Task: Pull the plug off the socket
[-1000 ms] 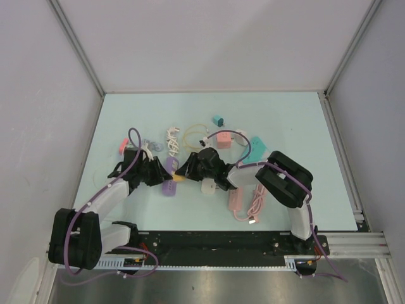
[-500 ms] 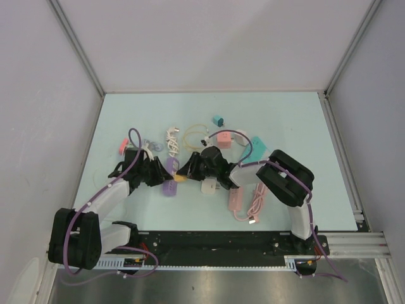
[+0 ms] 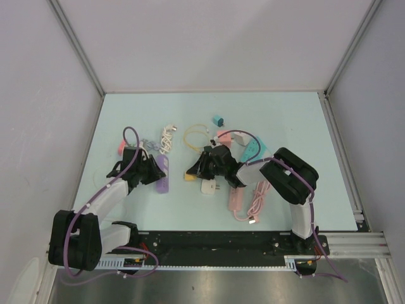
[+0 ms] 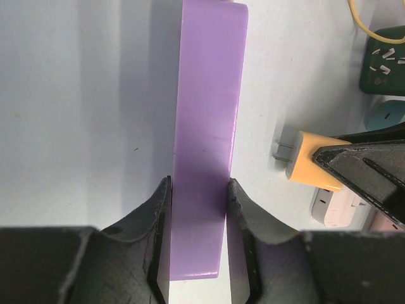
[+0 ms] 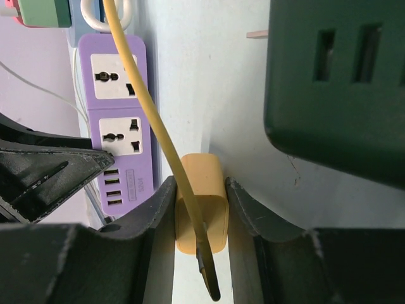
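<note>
looking down from the top, you see your left gripper (image 3: 152,171) closed tight on the purple socket strip (image 3: 162,174). the strip sits on the table (image 3: 285,120), a bit left of the middle. its long side points away from the arms. from the left wrist you see the two fingers (image 4: 161,209) press on both sides of the strip's near end (image 4: 209,126).

your right gripper (image 3: 195,172) is closed on the yellow plug (image 3: 189,178). from the right wrist the plug (image 5: 209,177) sits snug between the two fingers (image 5: 240,202). a yellow wire (image 5: 136,76) runs in front of the plug and up past the strip.

the plug is out of the socket. it is just beside the strip, on the strip's right, and bare table shows between them. from the left wrist you see the plug's two metal pins (image 4: 283,152) in the open, pointing at the strip but not touching it. from the right wrist you see the strip's face (image 5: 117,120) with two big sockets and a row of small slots. nothing is plugged into them.

a white plug block (image 3: 208,187) lies near the right gripper, on the side close to the arms. a pink wire (image 3: 256,202) lies in a bunch further right. a dark green socket block (image 5: 335,82) fills the top right of the right wrist view.
</note>
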